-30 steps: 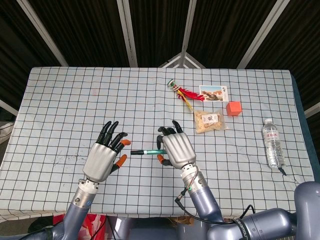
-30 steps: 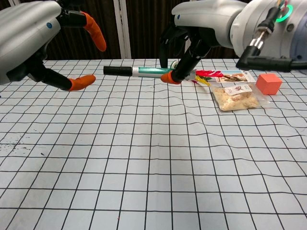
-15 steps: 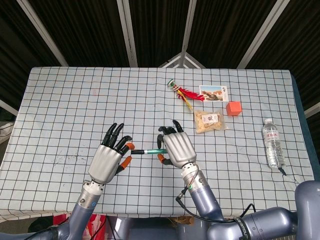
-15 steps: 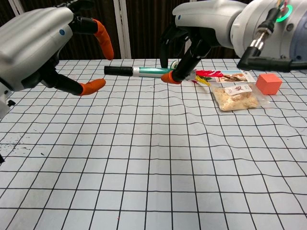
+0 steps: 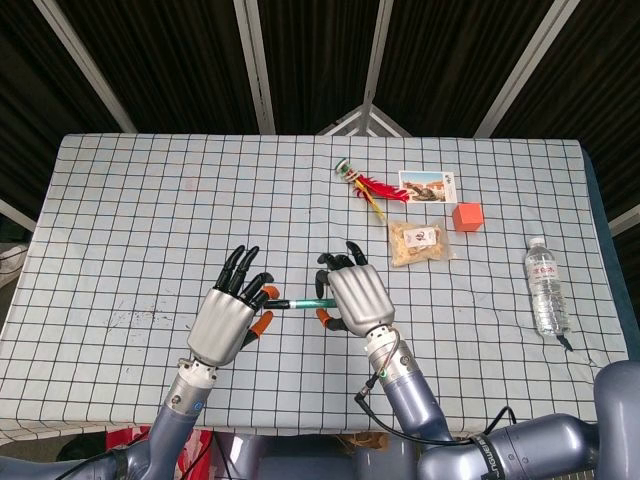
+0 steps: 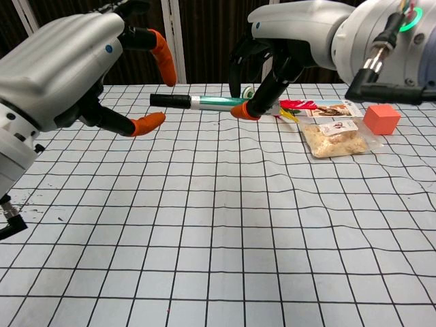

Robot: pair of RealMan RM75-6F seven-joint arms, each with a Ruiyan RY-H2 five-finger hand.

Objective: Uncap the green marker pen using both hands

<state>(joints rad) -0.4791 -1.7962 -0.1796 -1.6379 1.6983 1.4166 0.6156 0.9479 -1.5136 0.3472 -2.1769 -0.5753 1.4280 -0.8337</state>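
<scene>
Green marker pen point(image 6: 216, 102): held level above the counter point(image 5: 150, 200), roughly mid-width and toward the near edge. Black cap point(image 6: 169, 101) is on, pointing at the robot's left side.

Right robot hand point(image 5: 352, 295): gripping the marker's green barrel, orange-tipped thumb under it and dark fingers curled over the top in the chest view.

Left robot hand point(image 5: 228, 318): partly open, holding nothing. Its orange fingertips point(image 6: 151, 122) sit just beside the cap end, one above and one below. From the head view it looks super close to the cap, but honestly can't tell if it's touching.

Snack bag point(image 5: 420, 243): clear packet with pale crunchy-looking bits inside and a little label on it, lying flat toward the far right part of the counter.

Water bottle point(image 5: 545, 285): lying on its side near the right edge, white cap on. Can't really tell how much is in it.

Orange cube point(image 5: 467, 216): just beside the snack bag, on its far-right side.

Picture card point(image 5: 428, 186): flat, just beyond the snack bag.

Red tasselled trinket point(image 5: 370, 187): next to the card, on its left.
</scene>
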